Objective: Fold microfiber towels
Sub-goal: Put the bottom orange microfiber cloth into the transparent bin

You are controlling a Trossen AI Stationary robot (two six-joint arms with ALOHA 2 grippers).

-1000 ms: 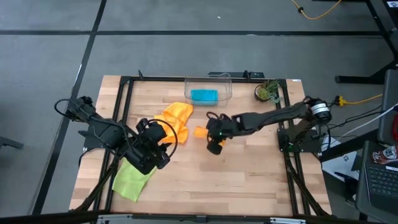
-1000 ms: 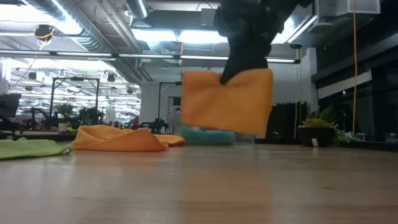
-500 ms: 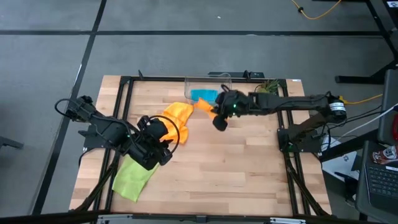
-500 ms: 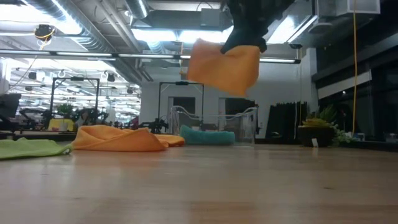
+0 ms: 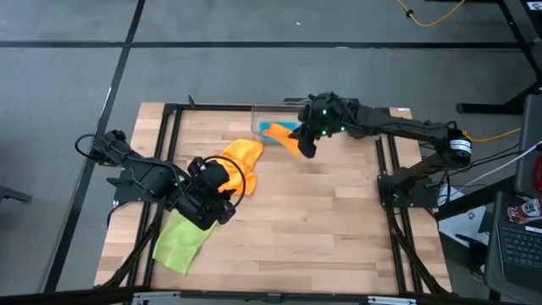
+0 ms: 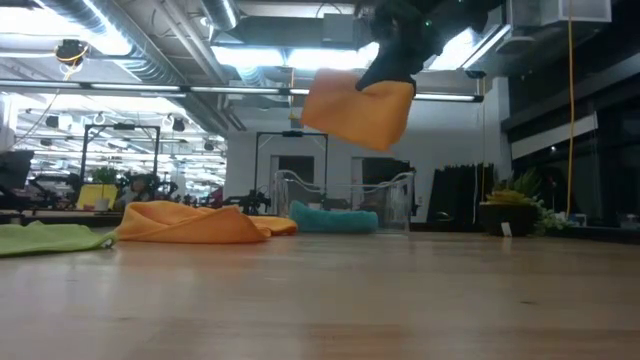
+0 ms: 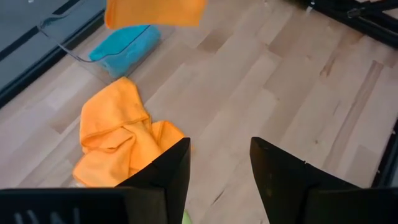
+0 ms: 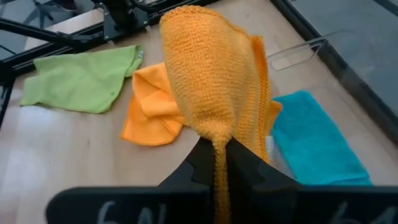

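- Towels first: nearest us from the clear bin (image 5: 284, 121), our lime green towel (image 5: 181, 241) lies flat.
- Our left gripper (image 7: 219, 163) waits beside it, fingers apart, empty.
- Crumpled orange towel (image 5: 238, 161) lies nearer the bin; soft, limp, best pinched at corners.
- Our right gripper (image 8: 215, 163) pinches the folded orange towel (image 6: 358, 108) above the bin, which holds the teal towel (image 5: 278, 130).

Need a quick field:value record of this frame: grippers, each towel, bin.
right gripper: shut on folded orange towel, held in the air near the clear bin
left gripper: open, empty, over the table by the crumpled orange towel
teal towel: folded, inside the bin
lime green towel: spread out at the left front of the table
crumpled orange towel: unfolded, on the table beside the bin
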